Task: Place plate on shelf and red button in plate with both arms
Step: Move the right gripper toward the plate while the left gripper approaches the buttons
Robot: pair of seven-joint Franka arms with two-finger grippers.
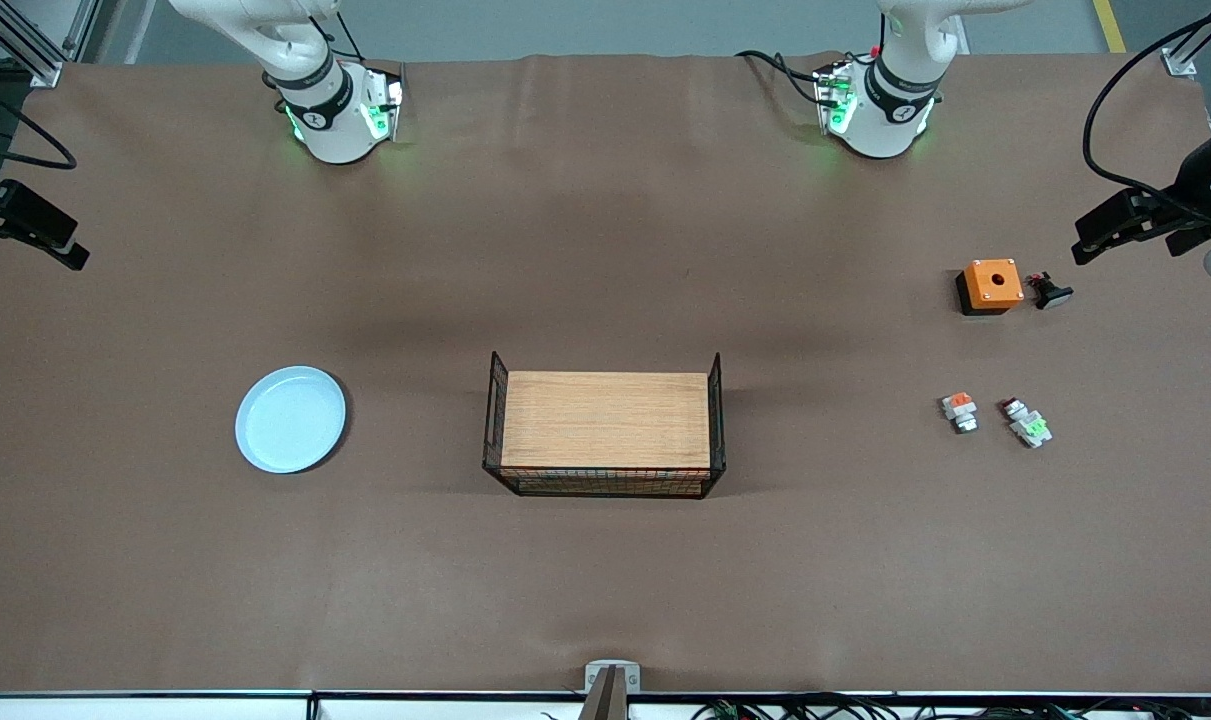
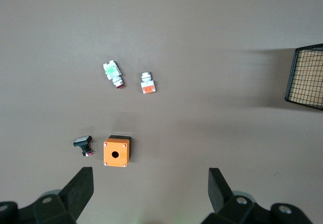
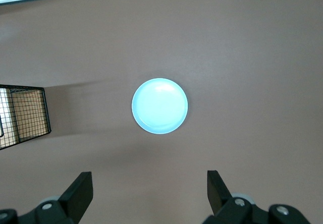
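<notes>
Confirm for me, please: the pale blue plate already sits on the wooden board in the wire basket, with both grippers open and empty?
Not quite. The plate lies on the bare table toward the right arm's end, apart from the wire basket, as the front view shows. The rest holds: the left gripper and right gripper are open and empty.

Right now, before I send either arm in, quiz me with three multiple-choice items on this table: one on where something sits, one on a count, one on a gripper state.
1. Where is the plate?
A. On the wooden tray
B. On the table toward the right arm's end
C. Beside the orange box

2. How many small white switch pieces lie on the table?
A. One
B. Two
C. Four

3. How are the grippers?
A. Both open, holding nothing
B. Left shut on the red button
C. Right shut on the plate

Answers:
1 B, it lies on the bare table, apart from the tray.
2 B, the red button and an orange-patched piece.
3 A, left gripper and right gripper show spread fingers over the table.
</notes>
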